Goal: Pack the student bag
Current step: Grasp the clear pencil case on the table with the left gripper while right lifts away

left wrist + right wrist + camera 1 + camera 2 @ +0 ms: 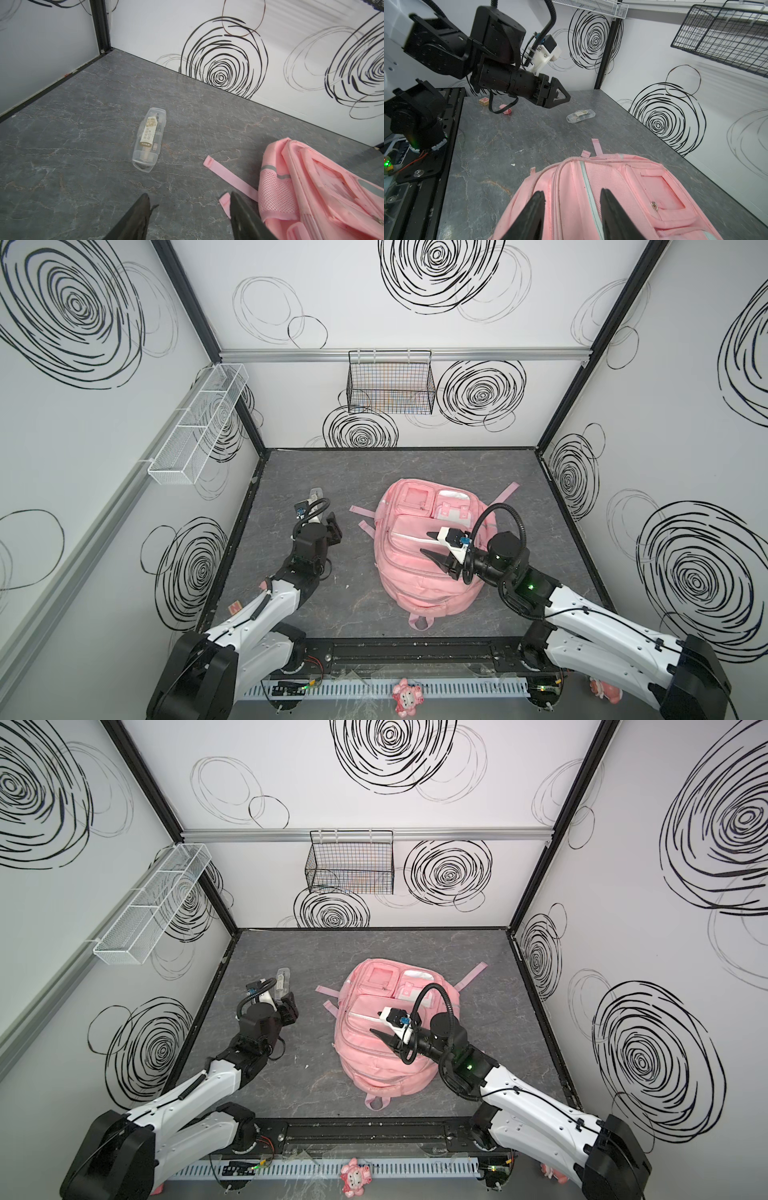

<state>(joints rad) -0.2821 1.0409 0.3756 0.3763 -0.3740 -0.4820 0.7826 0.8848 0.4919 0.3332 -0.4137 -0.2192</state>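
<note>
The pink student bag lies flat on the grey table, pockets up, top loop toward the front edge. My right gripper hovers over its middle, open, with only the bag's zip seams and a white stripe showing between the fingers. A clear plastic case with a label lies left of the bag. My left gripper is open and empty, just short of the case, next to the bag's loose pink strap.
A white mesh shelf hangs on the left wall and a black wire basket on the back wall. A small wooden block and a pink toy lie near the left arm's base.
</note>
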